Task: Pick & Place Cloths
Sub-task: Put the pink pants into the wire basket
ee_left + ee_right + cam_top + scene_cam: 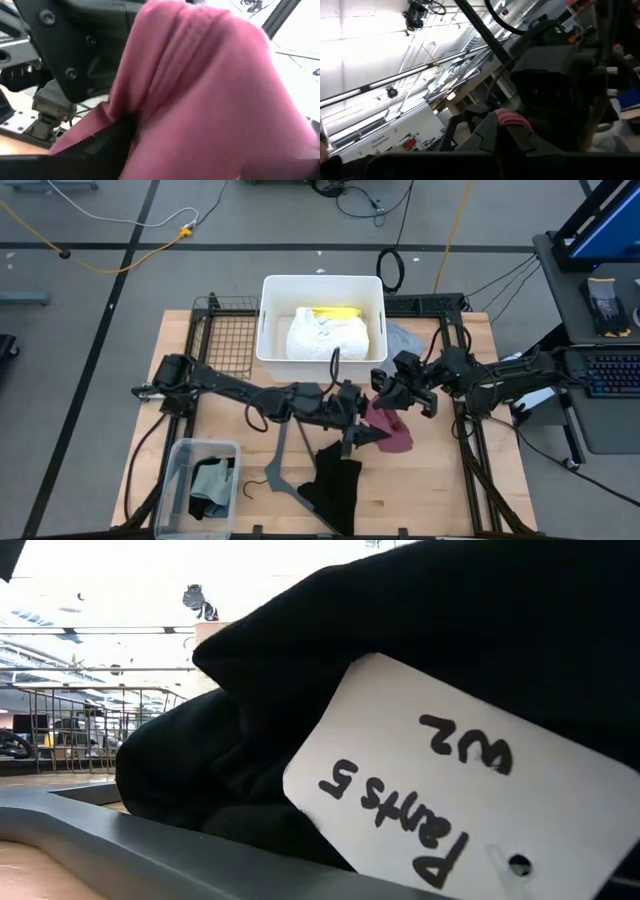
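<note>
The right gripper clamps, and the left (pixel 372 436) is still closing on, the maroon cloth (pixel 392 430) near the bin (pixel 270 320); they should lift together, keeping it taut.

— Any writing you can read from here?
— Only one, I'd say: a white tag (pixel 460 790) against the black garment (pixel 400 630) in the low view, upside down, handwritten "Pants 5", with a scrawl like "WZ".

Even overhead light on the table (pixel 420 490); low view background overexposed; left wrist view blurred at close range.
</note>
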Action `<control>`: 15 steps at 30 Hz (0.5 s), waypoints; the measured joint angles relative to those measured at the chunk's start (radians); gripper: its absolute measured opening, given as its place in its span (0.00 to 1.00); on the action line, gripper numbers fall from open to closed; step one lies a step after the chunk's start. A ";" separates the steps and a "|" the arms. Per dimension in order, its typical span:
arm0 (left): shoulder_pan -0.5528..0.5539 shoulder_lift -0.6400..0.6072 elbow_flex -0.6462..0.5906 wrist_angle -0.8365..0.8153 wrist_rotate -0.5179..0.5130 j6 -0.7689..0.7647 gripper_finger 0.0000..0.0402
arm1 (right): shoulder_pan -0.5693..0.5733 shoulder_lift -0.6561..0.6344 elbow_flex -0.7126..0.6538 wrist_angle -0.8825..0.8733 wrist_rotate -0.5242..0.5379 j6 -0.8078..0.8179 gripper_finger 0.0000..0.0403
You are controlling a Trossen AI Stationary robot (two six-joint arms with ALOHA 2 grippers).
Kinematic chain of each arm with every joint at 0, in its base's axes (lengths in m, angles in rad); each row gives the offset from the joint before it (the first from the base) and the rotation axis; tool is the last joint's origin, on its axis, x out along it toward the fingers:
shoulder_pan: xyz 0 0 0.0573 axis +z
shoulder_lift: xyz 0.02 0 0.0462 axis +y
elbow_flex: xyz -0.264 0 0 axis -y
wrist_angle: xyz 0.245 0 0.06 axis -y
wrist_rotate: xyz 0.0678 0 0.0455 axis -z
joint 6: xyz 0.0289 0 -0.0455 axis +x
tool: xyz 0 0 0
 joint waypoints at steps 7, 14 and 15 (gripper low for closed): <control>0.022 0.000 0.000 -0.010 0.000 -0.033 0.43 | -0.008 0.001 0.000 0.000 0.013 -0.015 0.00; 0.054 0.000 -0.001 -0.029 0.066 -0.072 0.04 | -0.009 0.001 0.000 0.014 0.008 -0.013 0.02; 0.059 0.000 -0.001 -0.029 0.083 -0.085 0.04 | -0.009 0.001 0.000 0.014 0.007 -0.013 0.03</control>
